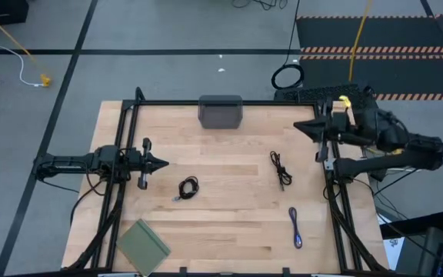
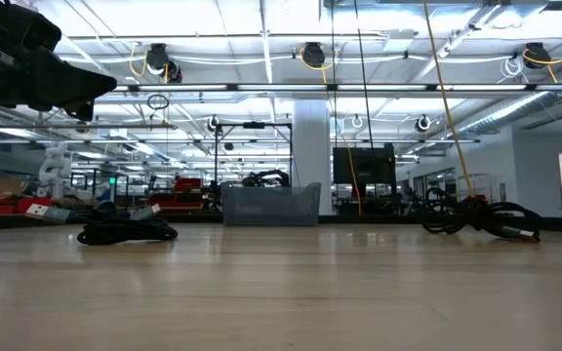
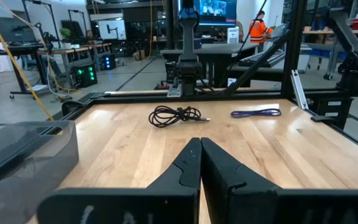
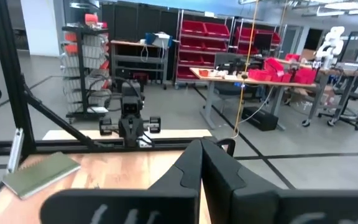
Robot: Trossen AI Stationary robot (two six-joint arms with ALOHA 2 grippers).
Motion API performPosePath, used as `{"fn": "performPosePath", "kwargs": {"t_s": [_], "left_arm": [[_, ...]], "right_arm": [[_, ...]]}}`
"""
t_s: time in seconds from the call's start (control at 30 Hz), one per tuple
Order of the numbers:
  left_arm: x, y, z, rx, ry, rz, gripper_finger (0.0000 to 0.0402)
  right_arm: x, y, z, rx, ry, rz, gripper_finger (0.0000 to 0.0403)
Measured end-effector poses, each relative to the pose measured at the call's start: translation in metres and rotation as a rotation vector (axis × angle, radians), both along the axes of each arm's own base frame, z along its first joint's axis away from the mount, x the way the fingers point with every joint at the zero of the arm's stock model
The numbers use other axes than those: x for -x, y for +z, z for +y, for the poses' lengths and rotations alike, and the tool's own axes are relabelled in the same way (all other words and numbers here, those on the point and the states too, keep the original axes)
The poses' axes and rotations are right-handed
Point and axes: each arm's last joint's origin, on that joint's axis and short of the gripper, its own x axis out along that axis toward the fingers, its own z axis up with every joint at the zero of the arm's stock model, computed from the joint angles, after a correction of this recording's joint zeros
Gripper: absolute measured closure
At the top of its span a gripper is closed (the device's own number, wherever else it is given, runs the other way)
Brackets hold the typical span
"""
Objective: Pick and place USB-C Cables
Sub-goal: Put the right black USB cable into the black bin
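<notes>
At the table's left edge the left gripper (image 1: 162,162) hovers with its dark fingers pressed together, holding nothing. Near the front-left corner lies a flat green rectangular pad (image 1: 143,245). Just right of the left gripper sits the coiled black USB-C cable (image 1: 188,188) on the pale wooden tabletop (image 1: 229,231). A dark grey rectangular tray (image 1: 220,111) stands at the far edge. Right of centre lies the loosely bundled black cable (image 1: 281,168), with the folded purple-blue cable (image 1: 295,227) nearer the front. The right gripper (image 1: 298,125) moves at the far-right edge, fingers closed and empty.
</notes>
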Motion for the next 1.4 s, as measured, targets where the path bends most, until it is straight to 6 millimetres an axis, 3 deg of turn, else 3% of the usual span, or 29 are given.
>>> {"fn": "performPosePath", "kwargs": {"t_s": [0.4, 0.8, 1.03, 1.4], "left_arm": [[0.0, 0.0, 0.0, 0.0, 0.004, 0.0, 0.0396], [0.0, 0.0, 0.0, 0.0, 0.003, 0.0, 0.0396], [0.0, 0.0, 0.0, 0.0, 0.003, 0.0, 0.0396], [0.0, 0.0, 0.0, 0.0, 0.003, 0.0, 0.0396]], "right_arm": [[-0.042, 0.079, -0.001, 0.008, 0.011, 0.028, 0.0403], [-0.078, 0.128, -0.001, -0.102, 0.017, 0.199, 0.0403], [-0.09, 0.145, 0.006, -0.107, 0.046, 0.213, 0.0403], [-0.094, 0.137, 0.01, -0.154, 0.048, 0.288, 0.0403]]}}
